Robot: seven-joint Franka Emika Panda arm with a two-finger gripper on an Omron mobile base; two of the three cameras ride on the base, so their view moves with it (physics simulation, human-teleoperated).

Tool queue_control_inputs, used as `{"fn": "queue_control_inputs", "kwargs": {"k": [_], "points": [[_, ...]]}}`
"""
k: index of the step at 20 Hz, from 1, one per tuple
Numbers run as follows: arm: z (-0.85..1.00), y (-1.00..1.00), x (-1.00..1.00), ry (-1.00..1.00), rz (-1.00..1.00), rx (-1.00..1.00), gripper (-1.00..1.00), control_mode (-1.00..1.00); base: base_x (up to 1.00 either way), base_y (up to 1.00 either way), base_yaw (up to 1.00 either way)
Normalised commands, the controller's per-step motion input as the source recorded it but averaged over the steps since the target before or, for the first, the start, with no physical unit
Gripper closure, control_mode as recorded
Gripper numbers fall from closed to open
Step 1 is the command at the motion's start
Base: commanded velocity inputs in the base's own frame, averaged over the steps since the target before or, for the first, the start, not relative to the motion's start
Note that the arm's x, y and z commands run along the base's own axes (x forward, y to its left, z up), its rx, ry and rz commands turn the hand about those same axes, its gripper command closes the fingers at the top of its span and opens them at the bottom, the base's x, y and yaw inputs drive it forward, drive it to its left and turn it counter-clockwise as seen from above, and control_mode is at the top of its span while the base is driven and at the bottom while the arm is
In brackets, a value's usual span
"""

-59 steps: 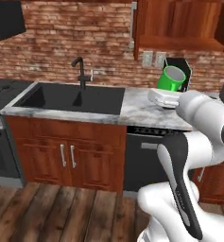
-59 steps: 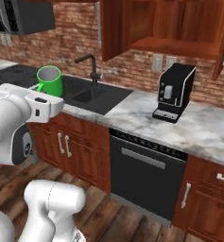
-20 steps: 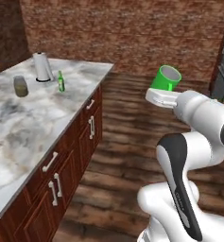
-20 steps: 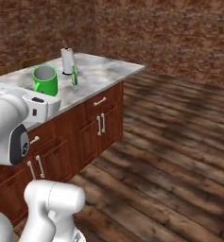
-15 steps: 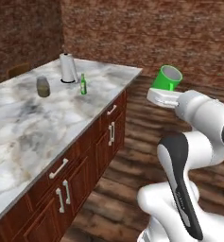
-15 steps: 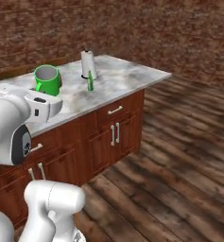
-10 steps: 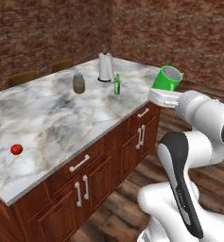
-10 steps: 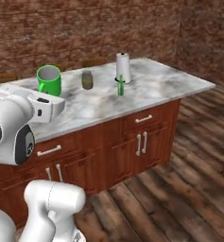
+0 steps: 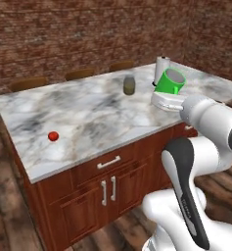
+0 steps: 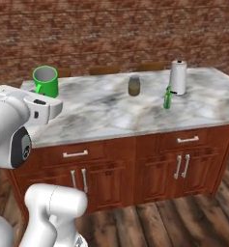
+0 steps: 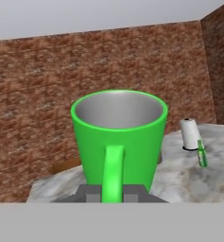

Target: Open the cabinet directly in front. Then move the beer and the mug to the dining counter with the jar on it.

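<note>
I am looking over a marble bench [image 10: 106, 113] backed by brick walls [image 10: 111, 34], carrying the jar [image 10: 134, 86], the beer [image 10: 167, 99], a paper-towel roll [image 10: 178, 76] and a small red object [image 9: 53, 136]. My tool [image 11: 112, 191] is clamping narrowly on the handle of the mug [image 11: 119, 137], holding it tilted above the bench edge

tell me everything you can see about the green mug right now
The mug is bright glossy green, cylindrical and slightly tapered, with a grey, metallic-looking inside that looks empty. Its loop handle faces the hand camera, and the end effector is shut on that handle, with a dark finger pad on each side. The mug is tilted, mouth up, carried in the air at the near edge of the marble dining counter, not resting on it. Nothing else touches it.
</note>
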Motion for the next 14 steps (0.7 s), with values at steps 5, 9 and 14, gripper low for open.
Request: {"fn": "queue_control_inputs", "kwargs": {"k": [5,9,14], "points": [[0.0,0.0,0.0,0.0,0.0,0.0,1.0,1.0,0.03,-0.35,0.15],[0.0,0.0,0.0,0.0,0.0,0.0,1.0,1.0,0.0,-0.75,0.14],[0.0,0.0,0.0,0.0,0.0,0.0,1.0,1.0,0.19,-0.82,0.1]]}}
